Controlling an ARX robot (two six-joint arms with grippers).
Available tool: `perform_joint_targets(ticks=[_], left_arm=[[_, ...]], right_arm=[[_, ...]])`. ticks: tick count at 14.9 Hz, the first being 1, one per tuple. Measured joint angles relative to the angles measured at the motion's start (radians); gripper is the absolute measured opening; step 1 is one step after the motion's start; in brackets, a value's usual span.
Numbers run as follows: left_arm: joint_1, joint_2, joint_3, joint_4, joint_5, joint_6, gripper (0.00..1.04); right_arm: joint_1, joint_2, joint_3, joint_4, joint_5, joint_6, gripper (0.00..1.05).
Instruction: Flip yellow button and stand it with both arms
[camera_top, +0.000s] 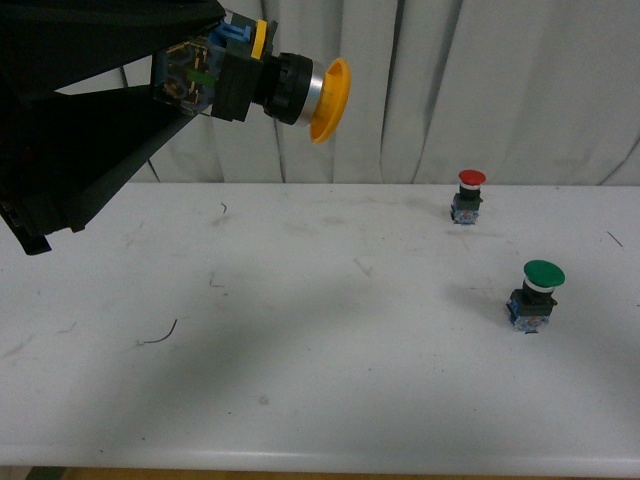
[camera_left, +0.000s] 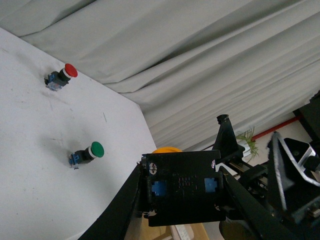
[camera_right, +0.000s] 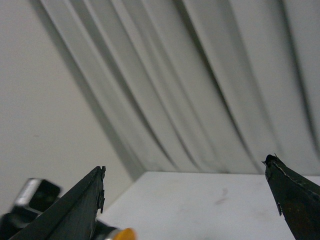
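My left gripper (camera_top: 190, 85) is shut on the yellow button (camera_top: 290, 88) and holds it high above the white table at the upper left of the front view. The button lies sideways, yellow cap toward the right, blue-and-black contact block between the fingers. In the left wrist view the block (camera_left: 182, 187) fills the jaws of the left gripper (camera_left: 181, 192), with a sliver of yellow cap (camera_left: 167, 149) above it. My right gripper (camera_right: 185, 192) is open and empty; it is out of the front view. A bit of yellow cap (camera_right: 122, 234) shows at its picture's lower edge.
A red-capped button (camera_top: 468, 196) stands at the back right of the white table (camera_top: 300, 350). A green-capped button (camera_top: 536, 295) stands nearer on the right. Both show in the left wrist view, red (camera_left: 61, 77) and green (camera_left: 86, 153). Grey curtains (camera_top: 480, 90) hang behind.
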Motion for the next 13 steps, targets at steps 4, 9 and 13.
perform_joint_targets(ticks=[4,9,13], left_arm=[[0.0,0.0,0.001,0.001,0.0,0.0,0.35],[0.0,-0.002,0.001,-0.003,0.0,0.0,0.35],[0.005,-0.006,0.001,-0.015,0.005,0.01,0.35]], right_arm=[[0.058,0.156,-0.035,0.045,-0.126,0.47,0.98],[0.103,0.267,0.005,0.05,-0.148,0.769,0.98],[0.124,0.303,0.071,0.051,-0.126,0.809,0.98]])
